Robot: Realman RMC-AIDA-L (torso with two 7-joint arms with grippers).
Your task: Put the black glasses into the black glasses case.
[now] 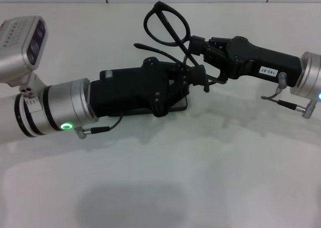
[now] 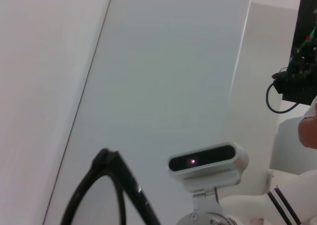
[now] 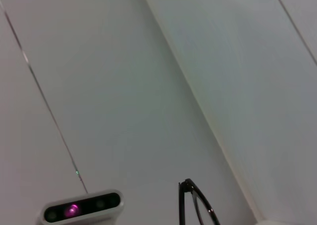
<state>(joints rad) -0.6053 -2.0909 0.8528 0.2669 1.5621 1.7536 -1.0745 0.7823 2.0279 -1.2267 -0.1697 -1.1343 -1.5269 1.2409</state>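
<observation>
so the thin matte black glasses (image 1: 168, 24) with rounded rims were up off the white table (image 1: 200, 178), around 12 o'clock in the head view, rims tilted upright, pinched at one end by the right gripper (image 1: 196, 44) reaching in from 3 o'clock. the left gripper (image 1: 193, 80) came in from 9 o'clock, sitting right over the matte black rectangular glasses case (image 1: 178, 106), which mostly hid under it. couldn't tell how the left's fingers stood; a temple arm ran just beside them
</observation>
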